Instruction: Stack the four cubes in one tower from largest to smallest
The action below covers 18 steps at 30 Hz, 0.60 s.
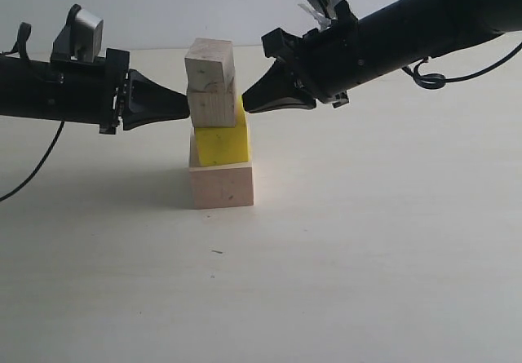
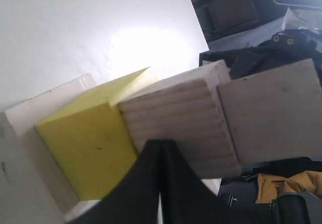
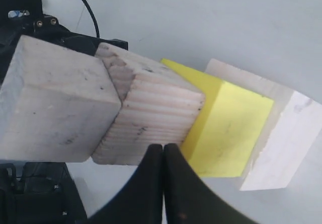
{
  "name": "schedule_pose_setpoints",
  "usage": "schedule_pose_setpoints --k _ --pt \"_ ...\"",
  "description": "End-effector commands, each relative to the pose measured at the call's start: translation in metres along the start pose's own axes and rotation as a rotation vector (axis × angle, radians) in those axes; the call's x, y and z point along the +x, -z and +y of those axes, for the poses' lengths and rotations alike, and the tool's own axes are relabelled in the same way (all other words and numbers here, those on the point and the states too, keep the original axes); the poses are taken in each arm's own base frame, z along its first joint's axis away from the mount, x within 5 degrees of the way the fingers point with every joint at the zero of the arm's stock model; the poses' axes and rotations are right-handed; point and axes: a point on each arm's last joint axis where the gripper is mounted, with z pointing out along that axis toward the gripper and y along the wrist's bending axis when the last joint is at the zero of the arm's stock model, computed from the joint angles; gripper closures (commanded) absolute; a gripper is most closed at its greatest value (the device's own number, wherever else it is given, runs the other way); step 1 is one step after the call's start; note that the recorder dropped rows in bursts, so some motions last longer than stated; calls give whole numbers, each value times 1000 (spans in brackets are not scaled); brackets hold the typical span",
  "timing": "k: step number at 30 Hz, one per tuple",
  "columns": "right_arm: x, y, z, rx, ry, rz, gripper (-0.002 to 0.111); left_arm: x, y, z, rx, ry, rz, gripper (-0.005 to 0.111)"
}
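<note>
Pale wood base cube (image 1: 222, 185) stands on the counter (image 1: 367, 257), carrying the yellow cube (image 1: 220, 144), third cube (image 1: 214, 108) and top cube (image 1: 210, 63). Left claw (image 1: 183, 107) at the third cube's 9 o'clock, right claw (image 1: 247, 102) at 3 o'clock: both pinched shut, empty, only the left tip meeting it.

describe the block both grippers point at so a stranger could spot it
On the white table stands a tower of four blocks. Go up from the pale base block, past the yellow block, to the third block, small bare wood. Unlike the smoother top block, it has ridged grain, and the left gripper and right gripper point at its sides.
</note>
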Motion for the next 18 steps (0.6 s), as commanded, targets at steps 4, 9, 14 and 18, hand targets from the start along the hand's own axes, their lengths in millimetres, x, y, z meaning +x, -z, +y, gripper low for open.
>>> schedule_pose_setpoints --k 4,9,14,18 --pt "0 1 -1 5 5 -2 108 1 -1 -4 46 1 4 107" --pt "0 1 -1 5 5 -2 108 3 -4 -6 51 -2 13 107" --pt "0 1 -1 4 5 -1 108 4 -8 -7 43 -6 20 107" --pt "0 1 0 1 5 2 108 4 -8 -7 40 -6 20 107"
